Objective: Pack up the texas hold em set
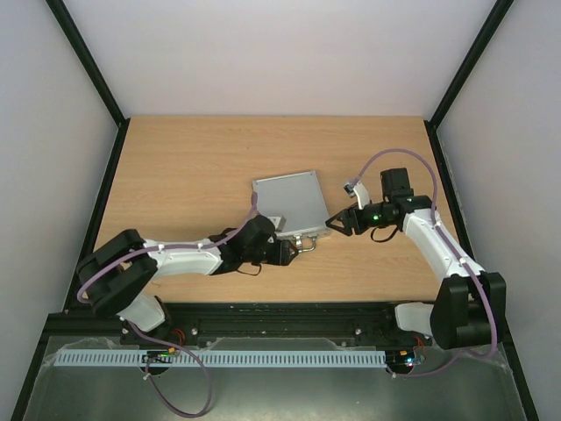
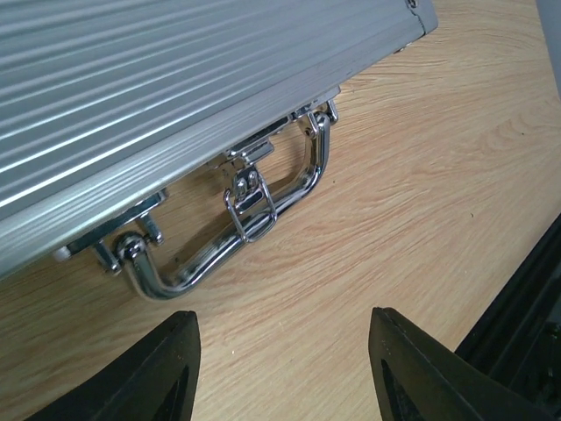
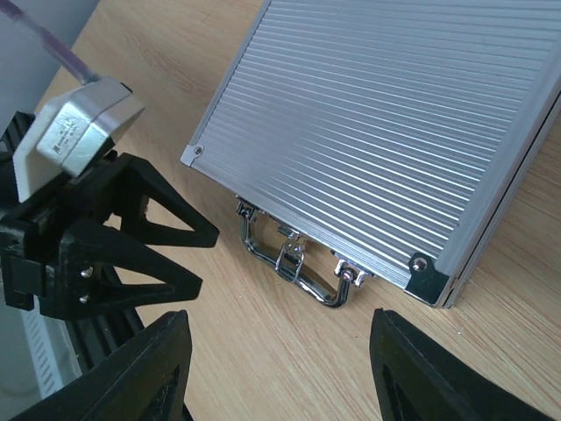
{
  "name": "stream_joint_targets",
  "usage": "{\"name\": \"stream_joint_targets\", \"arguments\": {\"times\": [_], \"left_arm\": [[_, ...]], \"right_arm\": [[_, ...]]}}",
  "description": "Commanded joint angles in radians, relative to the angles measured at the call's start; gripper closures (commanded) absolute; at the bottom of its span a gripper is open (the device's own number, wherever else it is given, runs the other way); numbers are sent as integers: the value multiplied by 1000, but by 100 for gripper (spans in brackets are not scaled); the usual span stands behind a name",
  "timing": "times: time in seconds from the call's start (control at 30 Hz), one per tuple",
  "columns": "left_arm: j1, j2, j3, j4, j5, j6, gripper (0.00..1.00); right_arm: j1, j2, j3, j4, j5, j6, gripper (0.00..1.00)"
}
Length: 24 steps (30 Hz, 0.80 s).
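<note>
The silver ribbed case (image 1: pixel 287 202) lies shut and flat on the table's middle, with its chrome handle (image 1: pixel 304 241) and latch facing the near edge. Chips, discs, dice and card deck are hidden. My left gripper (image 1: pixel 294 249) is open and empty just in front of the handle (image 2: pixel 237 241); the latch (image 2: pixel 250 203) hangs over the handle bar. My right gripper (image 1: pixel 336 224) is open and empty beside the case's near right corner. In the right wrist view the case (image 3: pixel 377 132), the handle (image 3: pixel 294 274) and the left gripper (image 3: pixel 207 259) all show.
The wooden table (image 1: pixel 193 167) is bounded by black frame posts and white walls at left, right and back. A black rail (image 1: pixel 280 316) runs along the near edge at the arm bases.
</note>
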Motion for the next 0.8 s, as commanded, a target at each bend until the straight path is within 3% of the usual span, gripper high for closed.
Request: {"name": "stream_joint_targets", "arguments": {"times": [0.0,0.77], "left_arm": [[-10,49,47,51,-7,-7,44],[-9,240,134,85,28,-22,43]], "right_arm": [[4,-14,-13,-4,12,-7,42],[4,-17,-16,-15,24,-21,42]]}}
